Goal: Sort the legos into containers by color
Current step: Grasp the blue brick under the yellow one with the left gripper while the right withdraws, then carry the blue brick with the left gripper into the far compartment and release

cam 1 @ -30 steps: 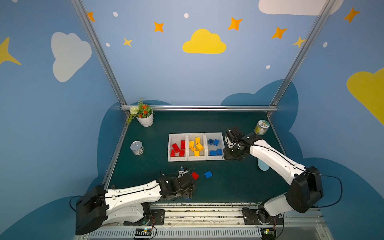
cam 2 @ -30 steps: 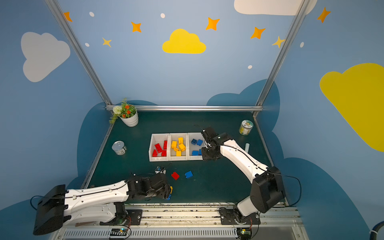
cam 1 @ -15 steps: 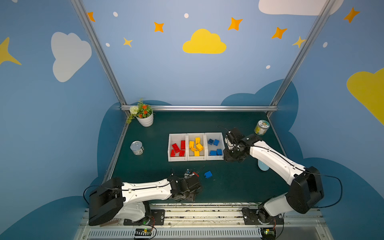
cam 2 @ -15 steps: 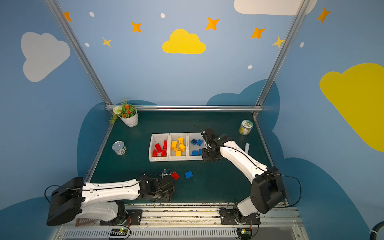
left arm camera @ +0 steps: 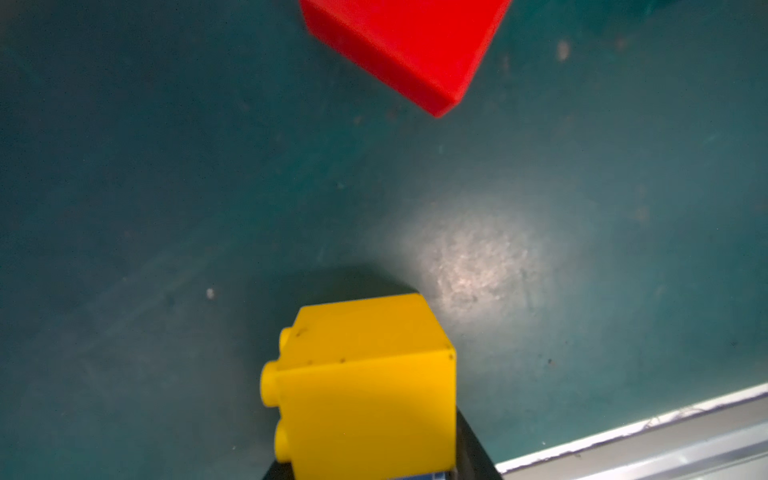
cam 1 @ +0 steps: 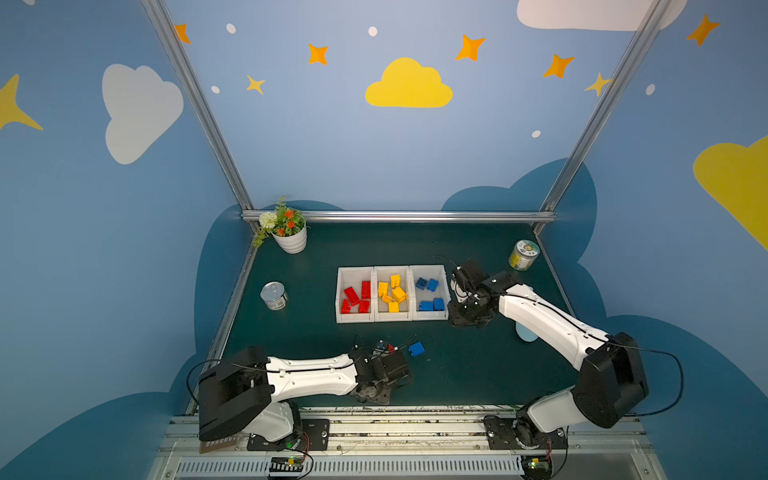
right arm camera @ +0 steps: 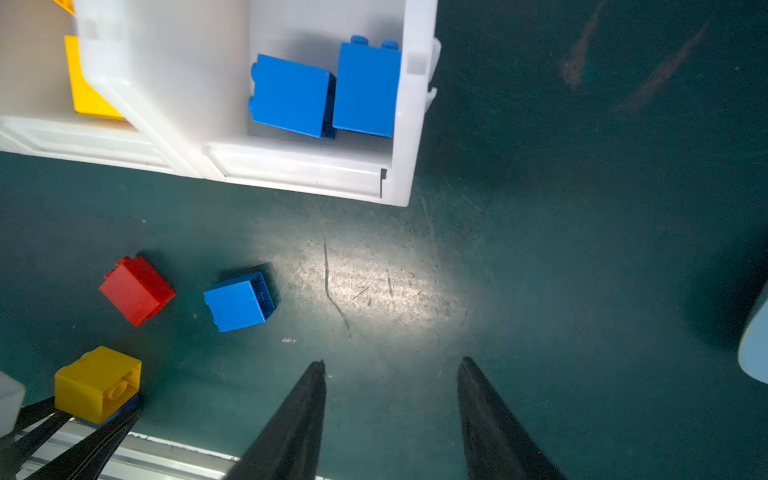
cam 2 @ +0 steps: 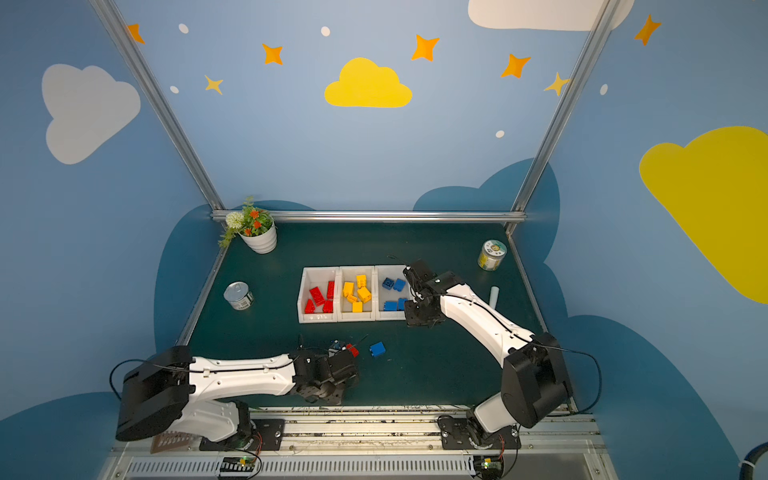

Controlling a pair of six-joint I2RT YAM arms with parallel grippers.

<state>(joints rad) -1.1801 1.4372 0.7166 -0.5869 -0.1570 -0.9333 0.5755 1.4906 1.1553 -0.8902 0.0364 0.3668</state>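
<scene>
Both top views hide what the left gripper (right arm camera: pixel 96 409) carries: its wrist covers the spot. The right wrist view settles it, showing the black fingers (right arm camera: pixel 50 419) clamped on a blue brick, mostly hidden behind a yellow one (right arm camera: pixel 97 384), at the front edge of the counter (cam 1: pixel 478 365). The left wrist view shows the yellow brick in front of the jaws, studs sideways, but cuts it off at the frame edge.

Near it on the counter lie a red brick (right arm camera: pixel 137 291) and, just beside that, a loose blue brick (right arm camera: pixel 239 301), apart from each other. The left wrist view shows only a corner of the red one and misses the blue one. In a top view the red brick (cam 2: pixel 353 350) is half covered by the left arm's wiring.

The right gripper (right arm camera: pixel 392 363) stands moderately open and empty over bare counter, by the near outer corner of the blue container (right arm camera: pixel 299 170). A pale object (right arm camera: pixel 754 340) is cut off at that view's edge and hard to make out.
</scene>
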